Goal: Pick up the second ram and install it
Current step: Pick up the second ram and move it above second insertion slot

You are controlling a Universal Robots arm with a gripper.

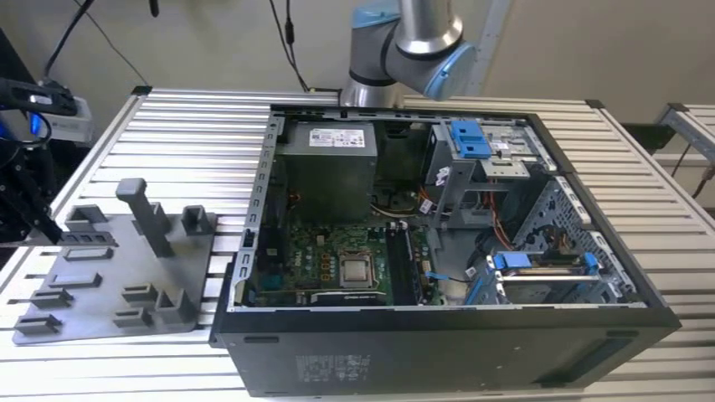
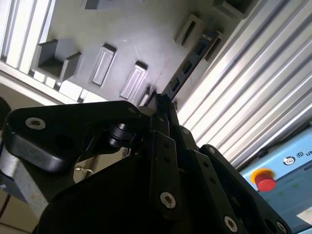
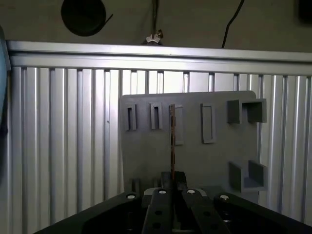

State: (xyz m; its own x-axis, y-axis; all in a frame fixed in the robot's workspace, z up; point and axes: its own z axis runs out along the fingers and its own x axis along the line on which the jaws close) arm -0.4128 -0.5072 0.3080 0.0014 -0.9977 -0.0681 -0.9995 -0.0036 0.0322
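While gripper (image 3: pixel 172 181) seemingly clamps second ram (image 3: pixel 172 139), grey tray (image 3: pixel 146 156) beneath

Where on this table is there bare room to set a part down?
The table is bare beyond the grey tray, alongside the PC case, and on the exterior view's right of the case. Crowded: the tray's posts, where the gripper holds the second ram, and the case's inside.

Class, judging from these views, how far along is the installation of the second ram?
Done: the gripper is shut on the second ram. In hand: it holds the stick over the grey tray. Left: the ram is not yet in the open PC case.
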